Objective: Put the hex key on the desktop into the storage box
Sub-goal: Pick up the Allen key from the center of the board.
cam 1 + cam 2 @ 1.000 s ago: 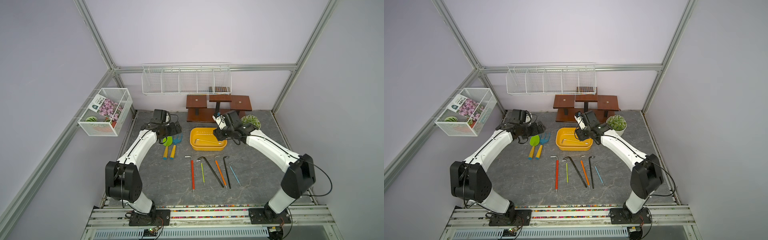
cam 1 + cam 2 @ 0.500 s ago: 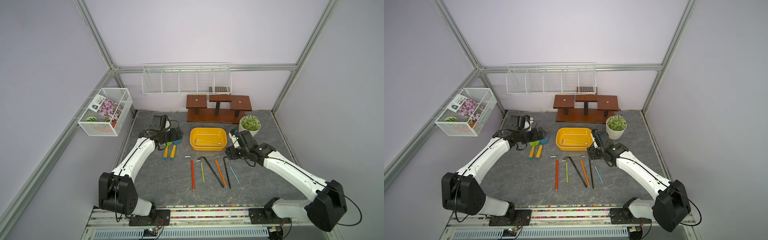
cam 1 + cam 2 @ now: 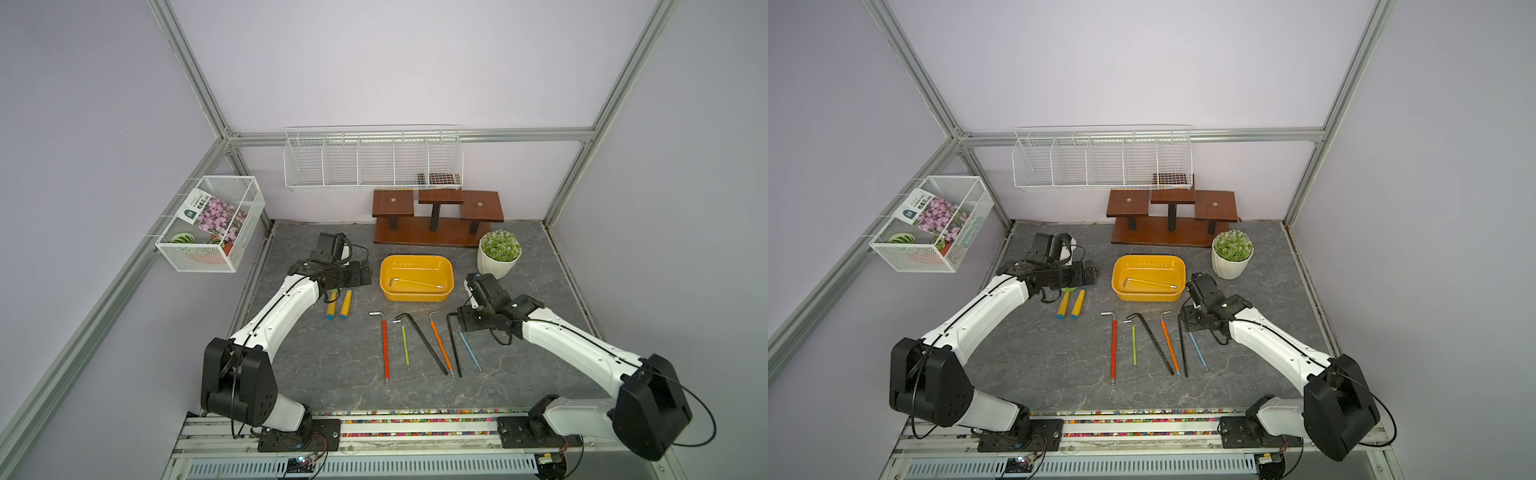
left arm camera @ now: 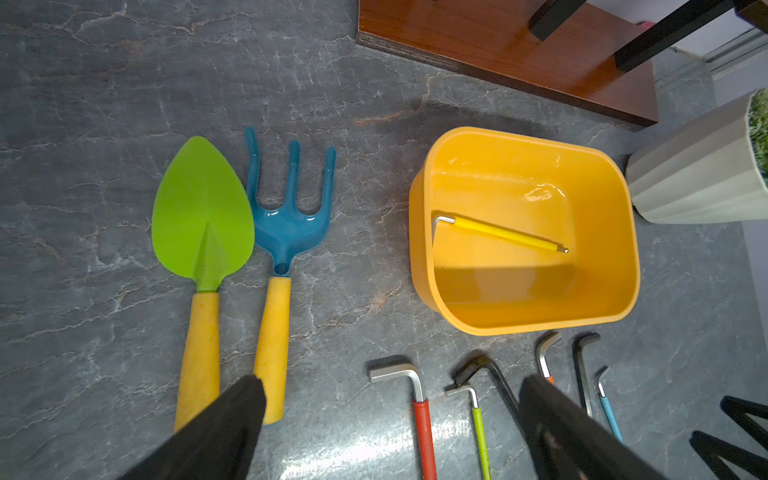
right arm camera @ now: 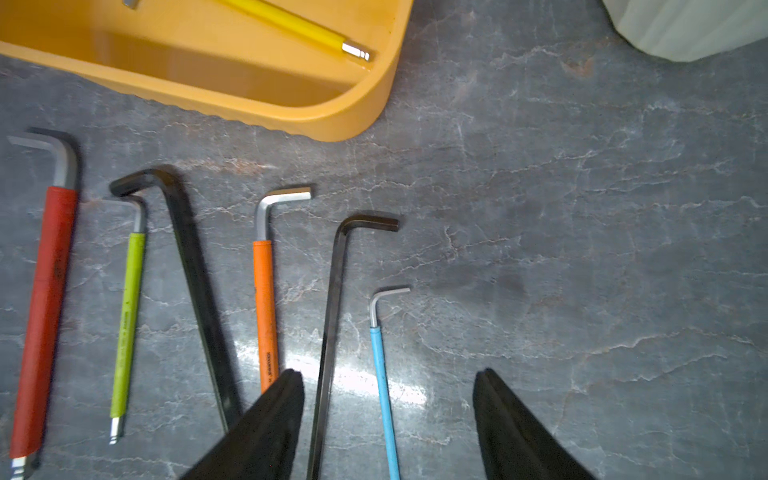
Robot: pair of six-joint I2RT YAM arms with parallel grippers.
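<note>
The step in hand looks like the reach for the next key. The right gripper (image 5: 388,372) hangs over the desktop (image 3: 332,365) on the side of the storage box (image 5: 332,120) that faces the robot's bases, off the box corner nearest the right arm. Its jaws stand wide apart and hold nothing. One yellow hex key (image 4: 505,235) already lies flat on the floor of the box. Six more lie in a row on the desktop just outside the same base-facing wall: the red hex key (image 5: 45,291), green hex key (image 5: 129,311), thick black hex key (image 5: 195,291), orange hex key (image 5: 264,299), slim black hex key (image 5: 332,311) and blue hex key (image 5: 376,345). In the right wrist view the slim black and blue shafts both run between the open fingers, so the next move probably calls for a small sideways shift to frame just one. The tips must then drop right down to the hard surface, pinch across the thin shaft, and lift it over the near rim. The left gripper (image 4: 390,380), also wide open and empty, hovers on the far side of the box from the right arm, above the green trowel (image 4: 203,216) and blue hand fork (image 4: 291,216).
</note>
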